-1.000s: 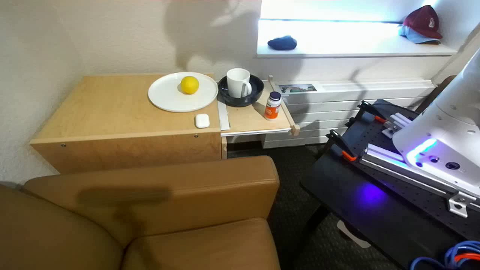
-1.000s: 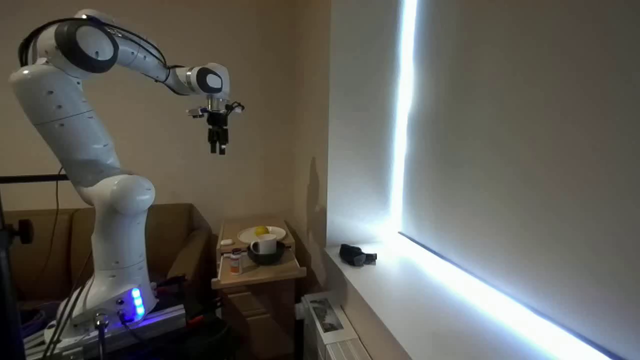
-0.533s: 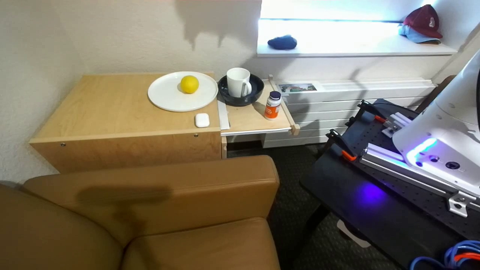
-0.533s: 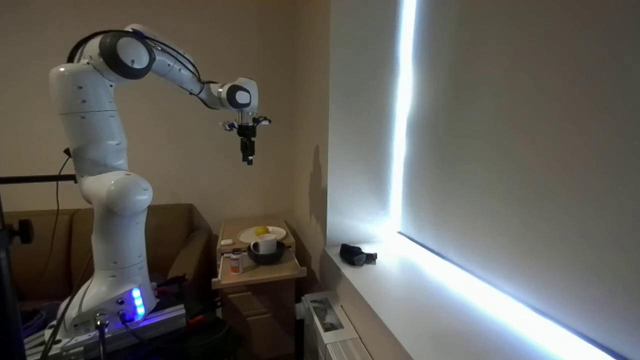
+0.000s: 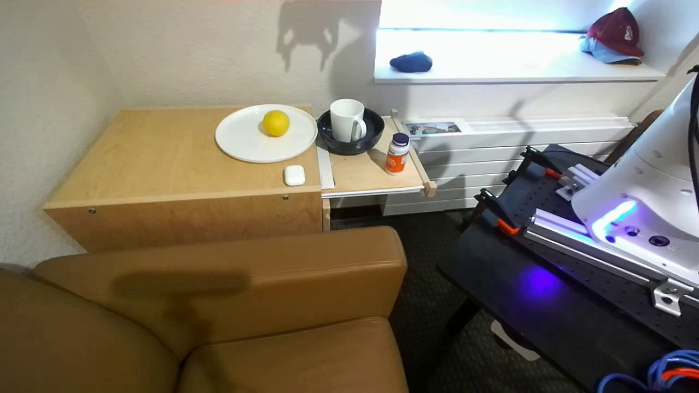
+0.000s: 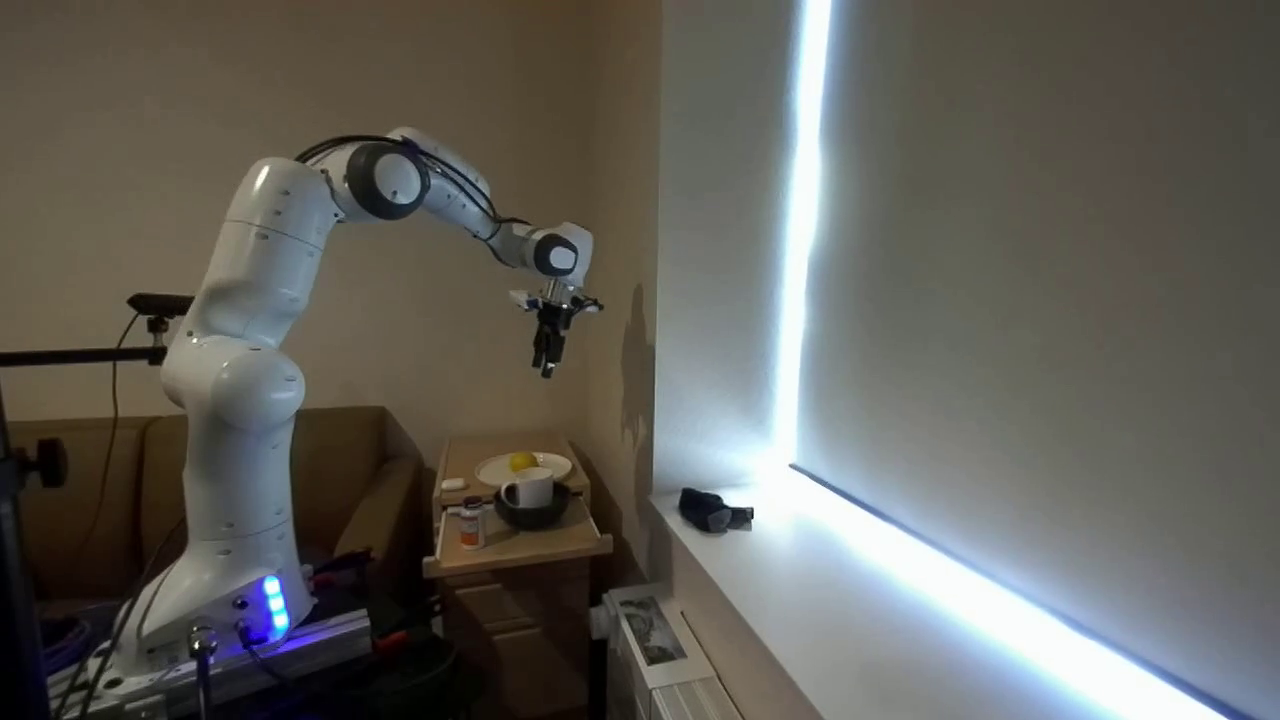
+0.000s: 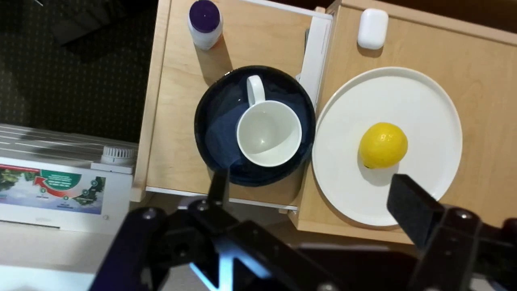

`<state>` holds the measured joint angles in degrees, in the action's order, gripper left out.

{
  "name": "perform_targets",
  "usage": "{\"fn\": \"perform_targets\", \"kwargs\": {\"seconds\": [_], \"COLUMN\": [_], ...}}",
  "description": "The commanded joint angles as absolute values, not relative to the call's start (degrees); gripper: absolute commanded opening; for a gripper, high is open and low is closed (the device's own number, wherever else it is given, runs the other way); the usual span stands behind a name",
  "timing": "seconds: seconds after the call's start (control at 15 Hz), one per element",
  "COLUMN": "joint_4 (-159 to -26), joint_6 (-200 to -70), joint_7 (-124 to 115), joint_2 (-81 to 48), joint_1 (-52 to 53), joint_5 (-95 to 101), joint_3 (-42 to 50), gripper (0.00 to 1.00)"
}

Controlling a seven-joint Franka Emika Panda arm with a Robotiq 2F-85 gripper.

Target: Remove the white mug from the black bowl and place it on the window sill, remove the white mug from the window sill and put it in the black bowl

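Your jaws stand wide apart in the wrist view; the mug (image 7: 268,133) sits in the bowl (image 7: 220,129), nearer the edge beside the plate (image 7: 428,105). In an exterior view your jaws hang well above the bench (image 6: 545,545), with open room along the sill (image 6: 860,610).

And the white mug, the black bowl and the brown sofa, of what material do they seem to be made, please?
White mug: probably glazed ceramic, glossy; a small bright highlight shows inside it.
Black bowl: likely glazed ceramic too, shiny, with glints on its rim.
Brown sofa: leather or imitation leather, smooth with a soft sheen and visible seams; I cannot tell which.
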<state>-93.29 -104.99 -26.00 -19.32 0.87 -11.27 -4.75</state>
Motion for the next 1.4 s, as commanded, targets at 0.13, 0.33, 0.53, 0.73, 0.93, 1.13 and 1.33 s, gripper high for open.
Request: {"fn": "perform_targets", "kwargs": {"seconds": [0.13,0.33,0.53,0.73,0.93,1.13,1.33], "joint_4": [-91.47,-91.50,-97.58,-107.00,-114.44,-120.09,-123.12], "joint_6": [-104.59,-104.59,-109.07,-117.88,-131.98,-142.02,-143.08], "joint_7": [-25.35,-25.58,-25.73,-27.50,-35.74,-47.39,-54.81], "joint_2": [-21.40,-20.63,-19.56,-16.36,-16.02,-18.47,-20.37], "joint_1": [2.46,2.81,4.94,7.48,10.93,12.84,12.50], "joint_5": [-11.93,-11.88,-8.83,-6.60,-1.22,2.55,1.77], "joint_3": [-2.60,-2.69,-2.80,-2.87,-1.70,-0.04,1.47], "gripper": [1.00,1.00,1.00,1.00,1.00,1.00,1.00]}}
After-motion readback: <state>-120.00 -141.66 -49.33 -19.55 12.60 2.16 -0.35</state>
